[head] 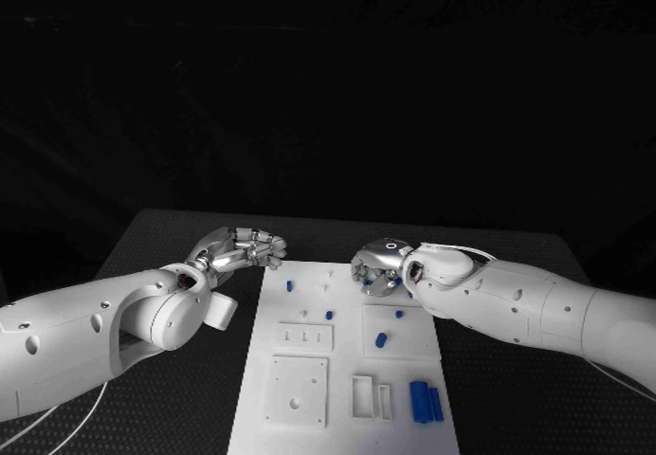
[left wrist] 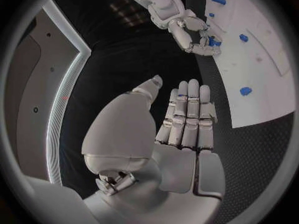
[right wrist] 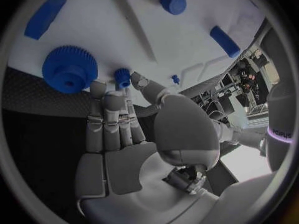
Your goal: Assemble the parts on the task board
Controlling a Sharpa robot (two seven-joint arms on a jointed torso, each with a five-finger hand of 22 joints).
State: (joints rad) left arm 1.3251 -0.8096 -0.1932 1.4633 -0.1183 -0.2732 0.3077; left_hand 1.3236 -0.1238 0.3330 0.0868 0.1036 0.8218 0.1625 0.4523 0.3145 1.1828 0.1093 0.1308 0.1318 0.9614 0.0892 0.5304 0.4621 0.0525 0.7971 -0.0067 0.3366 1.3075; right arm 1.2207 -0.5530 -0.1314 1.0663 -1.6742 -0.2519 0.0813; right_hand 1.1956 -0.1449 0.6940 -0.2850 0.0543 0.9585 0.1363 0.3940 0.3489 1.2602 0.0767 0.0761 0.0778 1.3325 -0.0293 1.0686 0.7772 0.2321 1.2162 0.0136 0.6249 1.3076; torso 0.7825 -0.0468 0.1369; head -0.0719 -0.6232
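Right hand [head: 384, 266] at far edge of task board [head: 342, 379], fingers [right wrist: 127, 84] pinching small blue gear [right wrist: 122, 77]; left hand [head: 240, 249] curled, holding nothing, beside board.

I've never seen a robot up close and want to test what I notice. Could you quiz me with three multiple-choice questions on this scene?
1. Where is the left hand?
A. Over the black table, beside the board's far left corner
B. Over the middle of the board
C. On the board's near edge

2. What colour are the small parts on the board?
A. Red
B. Blue
C. Yellow

3. What is the left hand holding?
A. A small part
B. The board
C. Nothing

Answers:
1 A: the left hand hangs over the table, left of the task board.
2 B: the parts are blue against the white plate.
3 C: the left wrist view shows its palm and fingers bare.
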